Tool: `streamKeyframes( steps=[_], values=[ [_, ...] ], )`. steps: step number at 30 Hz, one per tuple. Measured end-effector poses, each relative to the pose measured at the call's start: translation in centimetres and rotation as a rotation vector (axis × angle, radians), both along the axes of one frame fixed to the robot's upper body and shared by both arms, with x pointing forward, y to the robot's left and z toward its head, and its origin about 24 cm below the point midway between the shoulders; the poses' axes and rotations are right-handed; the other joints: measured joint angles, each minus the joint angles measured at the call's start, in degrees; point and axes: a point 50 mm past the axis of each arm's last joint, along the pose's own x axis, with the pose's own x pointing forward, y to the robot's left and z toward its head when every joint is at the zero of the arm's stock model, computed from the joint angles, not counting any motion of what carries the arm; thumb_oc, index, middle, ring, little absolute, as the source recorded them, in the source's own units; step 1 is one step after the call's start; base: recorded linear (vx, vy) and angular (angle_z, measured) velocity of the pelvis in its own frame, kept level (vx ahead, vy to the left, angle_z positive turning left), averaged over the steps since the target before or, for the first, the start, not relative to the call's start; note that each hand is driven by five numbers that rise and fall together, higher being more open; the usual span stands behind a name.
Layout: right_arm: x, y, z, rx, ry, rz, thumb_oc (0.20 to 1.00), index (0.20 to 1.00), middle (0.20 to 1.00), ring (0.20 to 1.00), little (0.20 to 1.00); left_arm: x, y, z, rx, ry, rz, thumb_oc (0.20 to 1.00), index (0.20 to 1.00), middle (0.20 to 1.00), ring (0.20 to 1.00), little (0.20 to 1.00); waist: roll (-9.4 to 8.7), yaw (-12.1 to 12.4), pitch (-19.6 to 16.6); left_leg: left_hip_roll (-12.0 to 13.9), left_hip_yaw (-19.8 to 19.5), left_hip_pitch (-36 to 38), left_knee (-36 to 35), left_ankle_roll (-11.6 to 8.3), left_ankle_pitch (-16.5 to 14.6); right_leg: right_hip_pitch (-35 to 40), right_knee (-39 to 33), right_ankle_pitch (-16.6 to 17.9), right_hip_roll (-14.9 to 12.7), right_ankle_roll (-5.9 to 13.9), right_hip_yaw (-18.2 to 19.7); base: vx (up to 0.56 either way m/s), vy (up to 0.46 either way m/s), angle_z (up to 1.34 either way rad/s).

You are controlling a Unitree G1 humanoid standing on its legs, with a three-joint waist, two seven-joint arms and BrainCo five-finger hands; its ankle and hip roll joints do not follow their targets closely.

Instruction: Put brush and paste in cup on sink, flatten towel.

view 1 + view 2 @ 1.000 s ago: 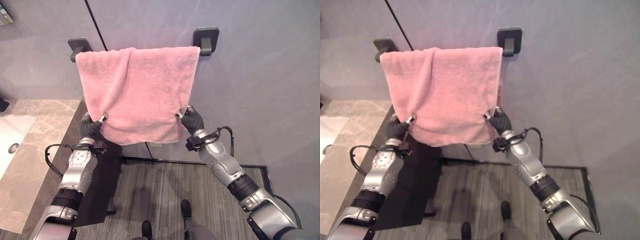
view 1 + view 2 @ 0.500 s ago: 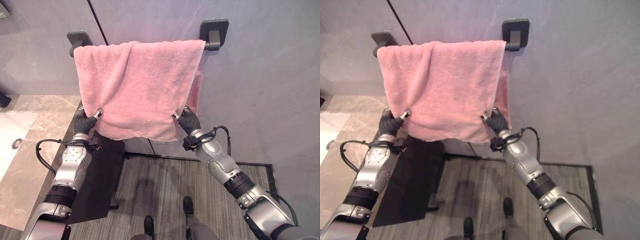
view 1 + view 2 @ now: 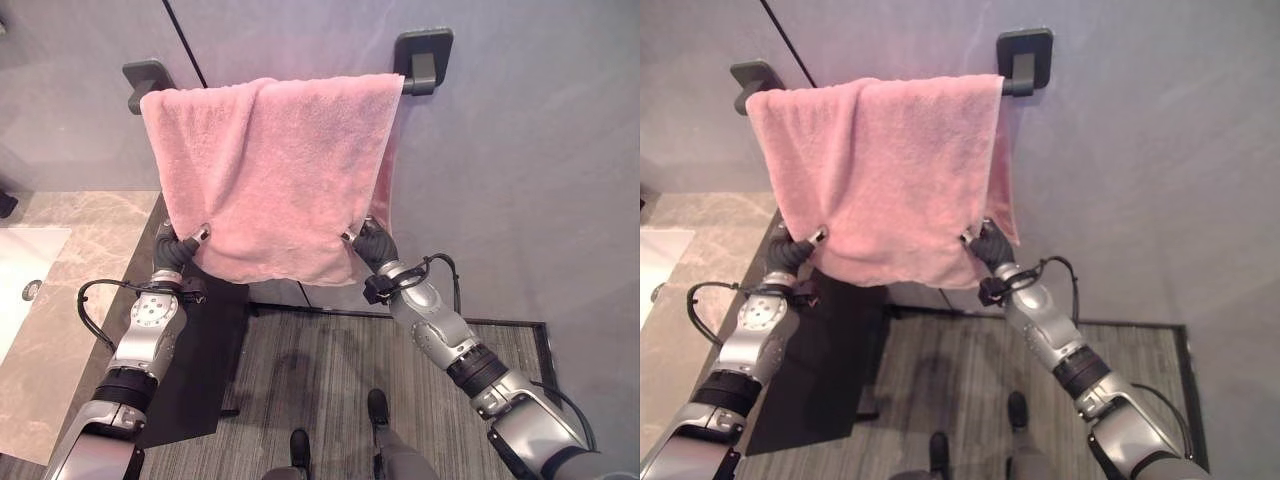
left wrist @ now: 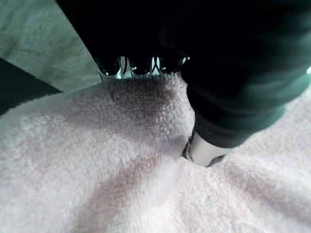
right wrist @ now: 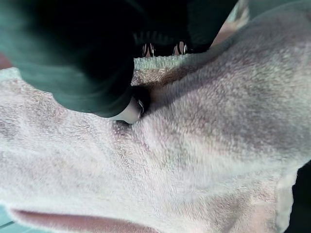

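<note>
Grey wall all around, striped floor (image 3: 330, 370) low at 6 o'clock, marble counter (image 3: 70, 290) off at 8. Left hand (image 3: 176, 250) pinches the pink towel (image 3: 265, 170) at its lower left edge, right hand (image 3: 370, 245) pinches the lower right edge. Towel hangs spread over the dark rail (image 3: 420, 62) at 12.

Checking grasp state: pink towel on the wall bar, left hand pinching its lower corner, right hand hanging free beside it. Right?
Not quite. The right hand is not free: it pinches the pink towel at its other lower corner, as the left eye view shows. The left hand and the wall bar are as stated.
</note>
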Motion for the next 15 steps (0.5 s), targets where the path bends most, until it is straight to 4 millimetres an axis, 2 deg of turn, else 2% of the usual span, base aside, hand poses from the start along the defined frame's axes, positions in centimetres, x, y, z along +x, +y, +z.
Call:
streamKeyframes(
  steps=[11,15],
  values=[
    [0.9,-2.1,0.7,-0.217,-0.082,-0.065,1.000,1.000,1.000,1.000,1.000,0.0,0.9,-1.5,0.095,0.116,0.039,1.000,1.000,1.000,1.000,1.000,-0.11,-0.04,-0.04,0.10,0.01,1.44,0.00,-0.02,0.00,1.46,0.00,-0.19,0.07,0.16,-0.09,0.00,0.000,0.00],
    [1.4,-3.5,0.5,-0.255,-0.067,-0.142,1.000,1.000,1.000,1.000,1.000,-0.1,1.2,-2.0,0.140,0.151,0.050,1.000,1.000,1.000,1.000,1.000,-0.54,-0.19,-0.02,0.11,-0.19,2.65,-0.02,0.00,-0.07,2.85,-0.02,-0.44,0.03,0.31,-0.17,0.00,0.001,0.01]
  ],
)
